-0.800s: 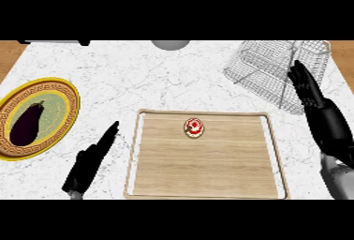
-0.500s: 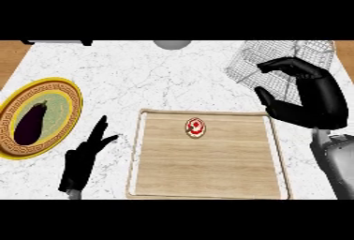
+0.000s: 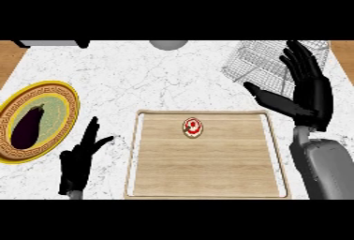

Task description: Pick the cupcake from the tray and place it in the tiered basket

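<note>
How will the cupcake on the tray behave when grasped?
The cupcake looks small against the right hand, so probably light. Its red-and-white top is likely soft and may smear if pinched there. Standing free on the smooth tray, it could slide or tip if nudged.

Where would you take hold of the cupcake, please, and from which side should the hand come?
Pinch the cupcake across its round sides, coming down from above. Its top faces up and bare tray lies all around it, so nothing blocks the fingers. The open right hand, beside the tiered basket, is probably the better choice.
</note>
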You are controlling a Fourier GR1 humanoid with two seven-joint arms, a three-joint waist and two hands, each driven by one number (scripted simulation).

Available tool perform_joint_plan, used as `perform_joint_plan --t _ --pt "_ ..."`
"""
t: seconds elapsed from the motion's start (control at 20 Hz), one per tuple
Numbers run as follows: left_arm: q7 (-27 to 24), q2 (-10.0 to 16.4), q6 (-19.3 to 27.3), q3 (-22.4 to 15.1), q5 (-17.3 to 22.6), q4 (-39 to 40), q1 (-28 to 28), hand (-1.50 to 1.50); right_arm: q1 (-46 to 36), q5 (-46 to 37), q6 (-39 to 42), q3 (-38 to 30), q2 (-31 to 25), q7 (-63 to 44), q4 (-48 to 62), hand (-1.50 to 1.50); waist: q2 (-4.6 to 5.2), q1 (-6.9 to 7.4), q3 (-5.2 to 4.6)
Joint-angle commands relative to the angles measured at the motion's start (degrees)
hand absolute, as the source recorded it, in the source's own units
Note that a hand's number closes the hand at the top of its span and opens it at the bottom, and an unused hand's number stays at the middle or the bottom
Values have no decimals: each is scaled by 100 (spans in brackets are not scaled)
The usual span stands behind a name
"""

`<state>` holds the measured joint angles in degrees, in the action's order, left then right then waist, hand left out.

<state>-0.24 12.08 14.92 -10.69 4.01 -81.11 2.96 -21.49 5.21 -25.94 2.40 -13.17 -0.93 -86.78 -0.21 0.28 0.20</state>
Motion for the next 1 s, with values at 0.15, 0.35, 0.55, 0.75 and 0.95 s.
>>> perform_joint_plan --t 0.15,0.35,0.55,0.75,0.95 --pt "1 -11 26 100 -11 234 248 0 339 -412 811 851 -908 -1880 -1017 -150 -21 -101 -39" --pt "265 -67 200 79 -92 64 38 0 -82 -669 1625 1548 -1546 -3186 -1411 -150 -33 -81 -50" --pt "115 -126 225 30 -140 123 225 0 -451 -1075 2250 2020 -2119 -4393 -1856 -150 -41 -88 -51" --pt "259 -154 171 18 -123 209 73 0 -1156 -1803 2493 2644 -2021 -5731 -2108 -150 -18 -45 -45" --pt "-16 -187 53 75 -66 211 179 0 -1543 -2348 2623 2957 -1443 -6599 -2058 -150 9 0 -31"
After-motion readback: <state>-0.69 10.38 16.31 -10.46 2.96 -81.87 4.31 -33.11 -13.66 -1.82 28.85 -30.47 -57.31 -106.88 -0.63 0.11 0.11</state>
